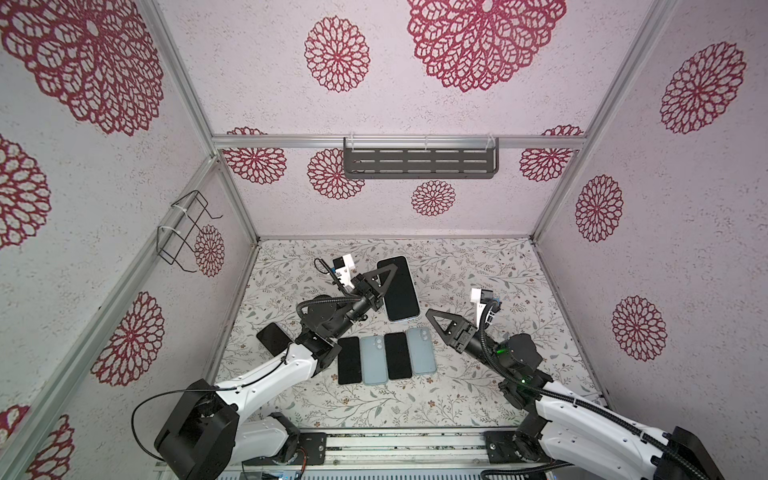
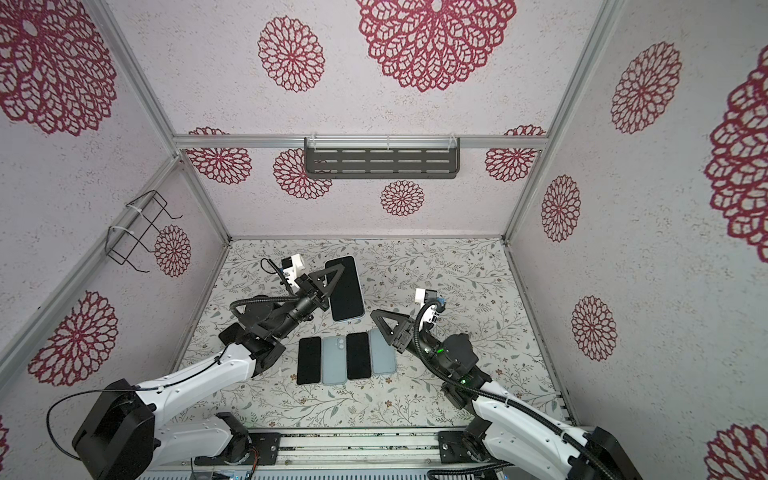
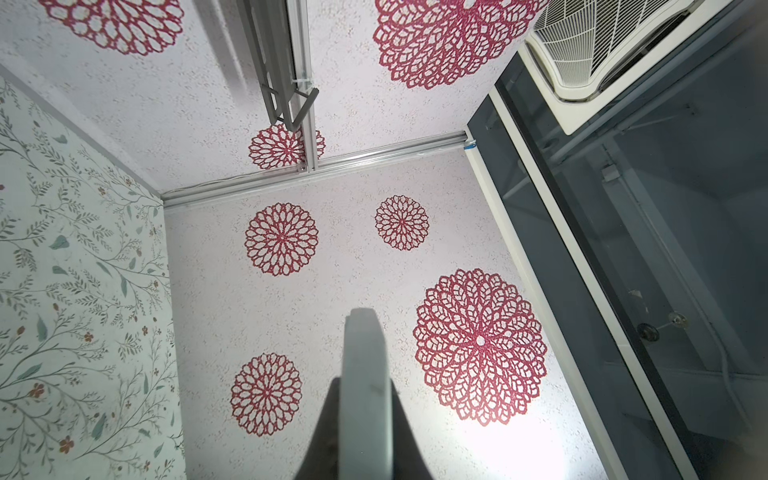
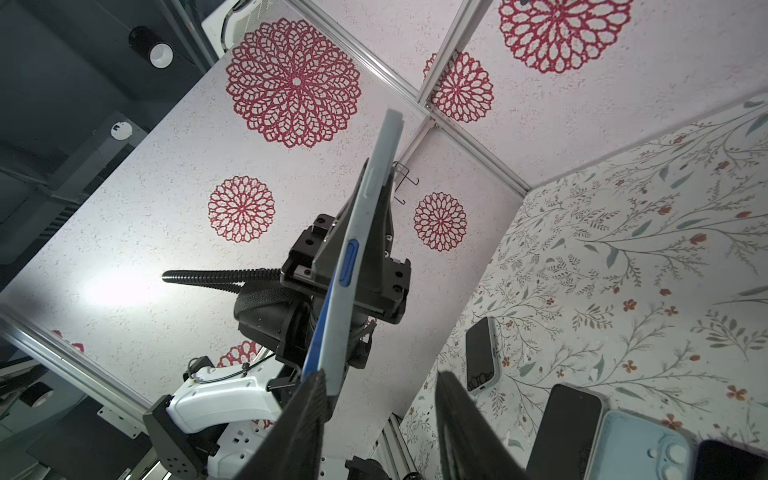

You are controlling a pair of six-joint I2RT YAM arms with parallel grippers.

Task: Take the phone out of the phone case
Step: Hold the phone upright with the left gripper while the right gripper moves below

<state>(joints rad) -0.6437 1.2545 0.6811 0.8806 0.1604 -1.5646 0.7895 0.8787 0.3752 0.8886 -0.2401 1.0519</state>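
My worry: the left claw (image 1: 390,277) pinches the phone (image 1: 400,293) only at its 9 o'clock edge, in the air, at 12 o'clock from the row of phones and cases (image 1: 397,357) on the desk (image 1: 478,374). A hard pull on the phone case (image 4: 368,216) may twist it loose and drop it there. The right claw (image 4: 380,386) stands half spread at the 5 o'clock corner, holding nothing; whether one finger touches the case, I cannot tell.

readable text: none | labels, brands, numbers, signs: none legible in any view
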